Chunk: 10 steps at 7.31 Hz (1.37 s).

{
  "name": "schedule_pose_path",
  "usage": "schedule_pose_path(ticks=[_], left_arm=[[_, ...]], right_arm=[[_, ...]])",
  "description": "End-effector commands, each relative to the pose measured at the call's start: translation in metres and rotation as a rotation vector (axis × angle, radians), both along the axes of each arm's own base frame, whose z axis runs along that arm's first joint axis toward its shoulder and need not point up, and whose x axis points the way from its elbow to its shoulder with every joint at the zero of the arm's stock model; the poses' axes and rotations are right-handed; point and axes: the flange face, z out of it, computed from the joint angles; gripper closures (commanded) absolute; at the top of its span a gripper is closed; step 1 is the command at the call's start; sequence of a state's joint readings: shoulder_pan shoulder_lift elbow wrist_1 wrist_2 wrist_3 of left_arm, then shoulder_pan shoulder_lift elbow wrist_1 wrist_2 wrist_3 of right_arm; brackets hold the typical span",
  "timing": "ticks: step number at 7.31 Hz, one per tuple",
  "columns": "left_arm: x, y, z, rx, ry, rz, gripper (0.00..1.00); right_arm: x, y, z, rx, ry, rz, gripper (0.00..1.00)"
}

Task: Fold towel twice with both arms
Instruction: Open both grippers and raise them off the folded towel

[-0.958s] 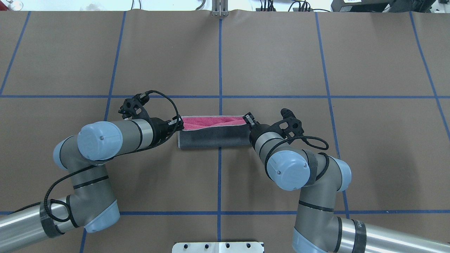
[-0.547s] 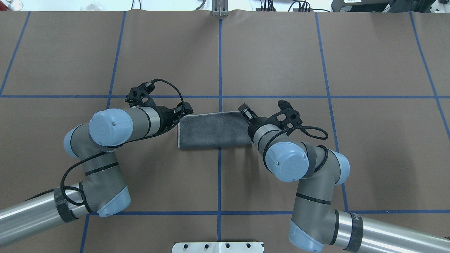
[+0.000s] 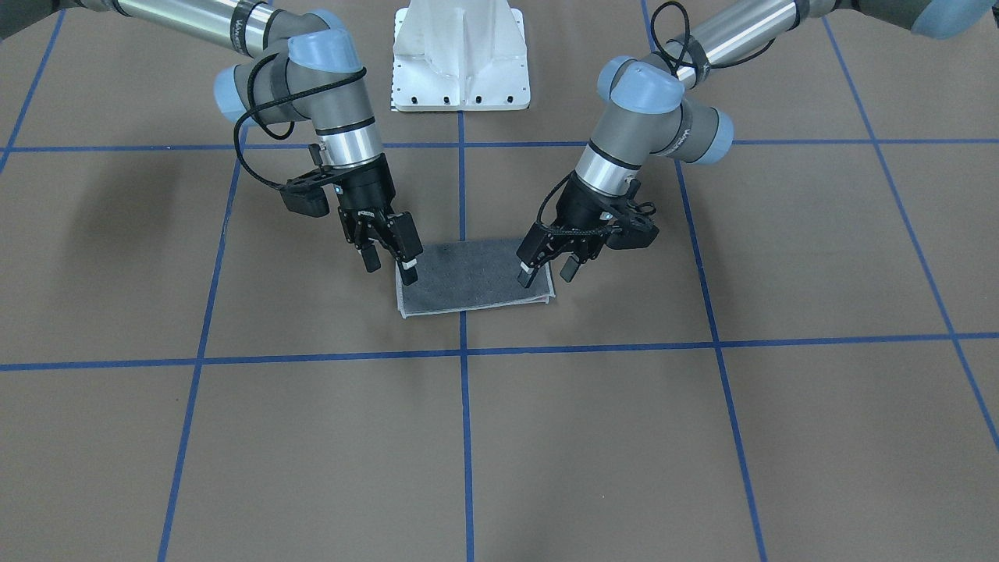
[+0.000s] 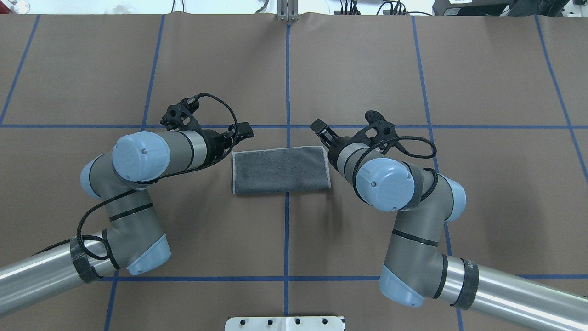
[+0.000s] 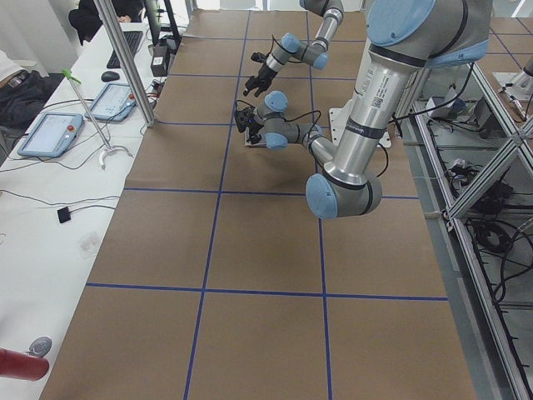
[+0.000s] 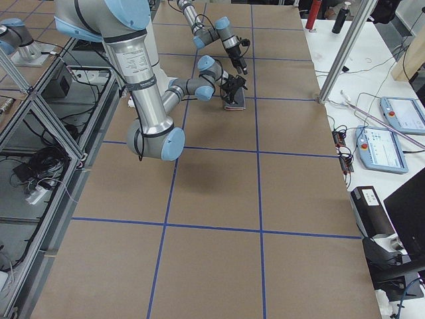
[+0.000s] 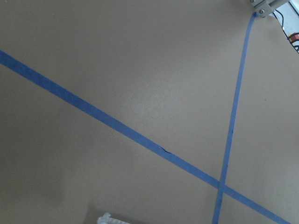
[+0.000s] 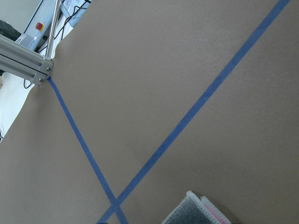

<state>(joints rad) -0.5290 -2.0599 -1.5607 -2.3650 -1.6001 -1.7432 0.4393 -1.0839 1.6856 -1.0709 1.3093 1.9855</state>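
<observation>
Left gripper (image 3: 546,271) and right gripper (image 3: 390,267): fingers apart, both empty. Towel (image 4: 281,170) lies flat between and just below them, grey up, looks folded once. Soft, light, limp terry. Pinch both layers at short-edge corners or they'll splay.

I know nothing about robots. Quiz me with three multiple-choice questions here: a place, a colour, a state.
1. The towel lies: A. lifted in the air; B. flat across the centre blue line; C. crumpled in a heap.
2. Its upward face is: A. pink; B. white; C. dark grey.
3. The left gripper and right gripper are: A. both open, empty; B. both shut on the towel; C. one open, one shut.
Answers: 1 B, the line vanishes under it; 2 C, dark grey shows from overhead; 3 A, jaws spread, nothing between them.
</observation>
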Motion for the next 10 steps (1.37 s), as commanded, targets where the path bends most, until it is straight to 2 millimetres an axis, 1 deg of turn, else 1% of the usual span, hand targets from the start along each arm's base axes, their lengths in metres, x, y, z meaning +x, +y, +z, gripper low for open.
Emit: schedule_pose_path(ticks=[1,2,3,4,5,6,7,8,9,10], left_arm=[[-0.012,0.014,0.003,0.031,-0.005,0.077,0.00],[-0.019,0.019,0.004,0.034,-0.002,0.079,0.00],[-0.018,0.023,0.009,0.031,-0.007,0.082,0.00],[-0.017,0.026,0.008,0.031,-0.004,0.088,0.00],[-0.014,0.031,0.011,0.028,-0.004,0.095,0.00],[-0.007,0.040,0.012,0.022,-0.003,0.106,0.00],[0.002,0.051,0.014,0.013,-0.001,0.124,0.00],[0.007,0.057,0.015,-0.021,0.012,0.124,0.01],[0.011,0.061,0.015,-0.023,0.013,0.110,0.08],[0.019,0.068,0.018,-0.037,0.011,0.094,0.17]], right_arm=[[0.033,-0.027,0.020,0.073,0.120,-0.162,0.01],[0.066,-0.041,0.031,0.090,0.209,-0.268,0.01],[0.100,-0.046,0.031,0.108,0.300,-0.360,0.01],[0.129,-0.052,0.027,0.132,0.393,-0.457,0.01],[0.160,-0.063,0.028,0.163,0.469,-0.546,0.01],[0.193,-0.074,0.041,0.227,0.525,-0.642,0.01],[0.230,-0.086,0.061,0.279,0.553,-0.722,0.01],[0.253,-0.088,0.082,0.296,0.564,-0.772,0.01],[0.256,-0.086,0.089,0.290,0.569,-0.770,0.01],[0.256,-0.087,0.087,0.292,0.568,-0.768,0.01]])
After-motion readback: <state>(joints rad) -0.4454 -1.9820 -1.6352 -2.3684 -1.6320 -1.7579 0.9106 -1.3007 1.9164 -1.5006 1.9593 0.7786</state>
